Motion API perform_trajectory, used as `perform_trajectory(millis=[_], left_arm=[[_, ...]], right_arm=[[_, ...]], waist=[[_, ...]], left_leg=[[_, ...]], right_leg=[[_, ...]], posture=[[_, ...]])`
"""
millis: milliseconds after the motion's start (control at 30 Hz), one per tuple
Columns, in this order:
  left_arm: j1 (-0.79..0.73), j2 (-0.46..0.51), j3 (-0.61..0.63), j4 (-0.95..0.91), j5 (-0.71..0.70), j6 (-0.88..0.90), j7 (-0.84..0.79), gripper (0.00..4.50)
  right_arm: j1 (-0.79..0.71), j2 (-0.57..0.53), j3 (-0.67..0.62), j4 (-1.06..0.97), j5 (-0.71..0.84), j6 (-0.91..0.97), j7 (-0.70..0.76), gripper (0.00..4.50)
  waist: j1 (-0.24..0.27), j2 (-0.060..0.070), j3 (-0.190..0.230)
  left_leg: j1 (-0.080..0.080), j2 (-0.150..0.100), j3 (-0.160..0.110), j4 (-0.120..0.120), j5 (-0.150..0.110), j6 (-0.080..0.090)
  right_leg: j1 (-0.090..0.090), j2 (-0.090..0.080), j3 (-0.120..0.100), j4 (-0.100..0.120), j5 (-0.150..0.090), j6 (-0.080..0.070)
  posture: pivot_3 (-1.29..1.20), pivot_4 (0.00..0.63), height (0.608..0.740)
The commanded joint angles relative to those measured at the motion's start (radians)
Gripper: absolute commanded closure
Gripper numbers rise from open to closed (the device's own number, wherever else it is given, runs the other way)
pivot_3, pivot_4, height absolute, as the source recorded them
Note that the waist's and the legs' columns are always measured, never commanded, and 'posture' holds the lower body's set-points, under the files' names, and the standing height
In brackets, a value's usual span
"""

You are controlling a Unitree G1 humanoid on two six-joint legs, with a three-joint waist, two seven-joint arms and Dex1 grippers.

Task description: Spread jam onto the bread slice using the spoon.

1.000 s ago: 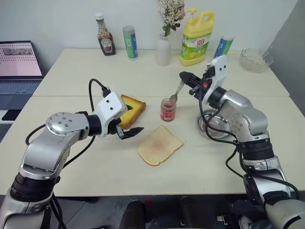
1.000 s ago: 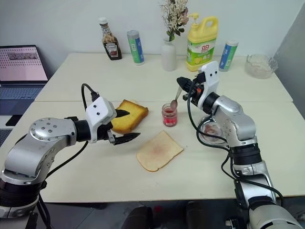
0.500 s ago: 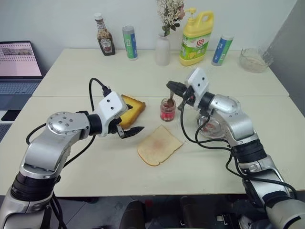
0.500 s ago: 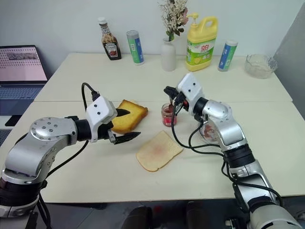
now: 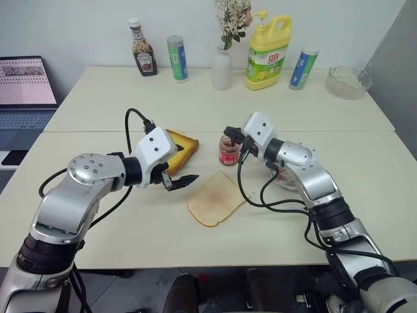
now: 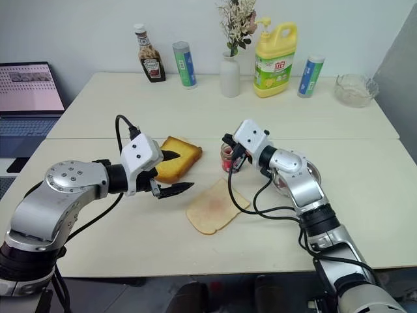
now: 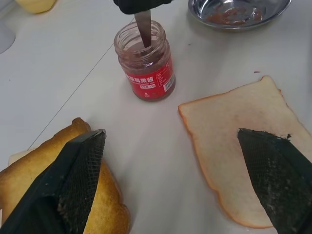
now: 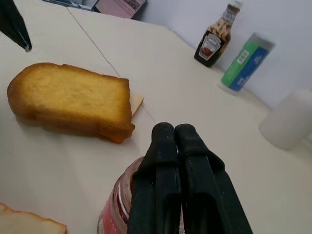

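Note:
A small glass jar of reddish jam (image 5: 229,151) stands open at the middle of the table. My right gripper (image 5: 229,134) hovers just over its mouth, shut on the silver spoon (image 7: 144,30), whose lower end dips into the jar. The bread slice (image 5: 215,199), pale with a faint pink smear, lies flat on the table just in front of the jar. My left gripper (image 5: 184,167) hangs open above the table to the left of the bread, with nothing between its fingers.
A thick golden toast slab (image 5: 182,148) lies left of the jar, behind my left gripper. A steel dish (image 7: 239,12) smeared with jam sits right of the jar. Ketchup bottle (image 5: 143,49), canisters, vase (image 5: 223,66), yellow detergent bottle (image 5: 268,52) and glass bowl (image 5: 350,81) line the far edge; a laptop (image 5: 26,85) stands at far left.
My right gripper has come down and to the left with the spoon and rolled its wrist, lowering the spoon into the jar. The left arm has stayed still.

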Motion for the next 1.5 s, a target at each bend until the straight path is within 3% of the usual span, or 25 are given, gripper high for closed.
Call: perform_trajectory(millis=[33,500,867,1500], left_arm=[[-0.018,0.009,0.001,-0.006,0.012,-0.029,0.002,0.0],[-0.011,0.005,-0.004,0.005,0.027,-0.046,0.0,0.0],[-0.011,0.002,-0.016,0.022,0.039,-0.069,-0.002,0.0],[-0.014,-0.001,-0.034,0.04,0.049,-0.096,-0.003,0.0]], right_arm=[[-0.008,0.028,-0.062,-0.009,0.047,0.077,-0.023,4.48],[-0.043,0.155,-0.274,-0.033,0.266,0.45,-0.145,4.48],[-0.086,0.227,-0.421,-0.03,0.406,0.576,-0.266,4.48],[-0.145,0.245,-0.565,-0.022,0.565,0.673,-0.401,4.48]], waist=[[0.0,0.0,0.0],[0.001,0.0,0.0],[0.0,0.0,0.0],[-0.007,0.0,0.0]], left_leg=[[0.0,0.0,0.0,0.0,0.0,0.0],[0.0,0.0,0.0,0.0,0.0,0.0],[0.0,0.0,0.0,0.0,0.0,0.0],[0.0,0.0,0.0,-0.001,0.0,0.0]], right_leg=[[0.0,0.0,0.0,0.0,0.0,0.0],[0.0,0.0,0.0,0.0,0.0,0.0],[0.0,0.0,0.0,0.0,0.0,0.0],[0.0,0.0,0.0,0.0,0.0,0.0]], posture=[[0.0,0.15,0.74],[0.0,0.15,0.74],[0.0,0.15,0.74],[0.0,0.15,0.74]])
